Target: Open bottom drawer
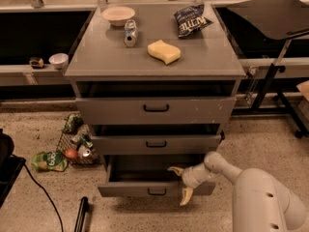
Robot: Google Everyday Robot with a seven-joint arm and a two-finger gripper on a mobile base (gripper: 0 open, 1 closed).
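Note:
The bottom drawer (126, 190) of the grey cabinet stands pulled partly out, with its plain grey inside showing and its small black loop handle (157, 192) at centre. My gripper (181, 183) is at the right part of the drawer's front, reached in from the lower right. Its fingers are spread open: the upper fingertip (175, 169) points over the drawer's inside and the lower fingertip (185, 197) hangs in front of the drawer front. It holds nothing. The middle drawer (156, 143) and top drawer (155, 109) stand slightly out above.
On the cabinet top (96, 57) lie a bowl (118, 14), a can (130, 33), a chip bag (191, 19) and a yellow sponge (164, 51). A wire basket of litter (77, 144) and a green bag (49, 161) sit on the floor at left. A black stand (273, 76) is at right.

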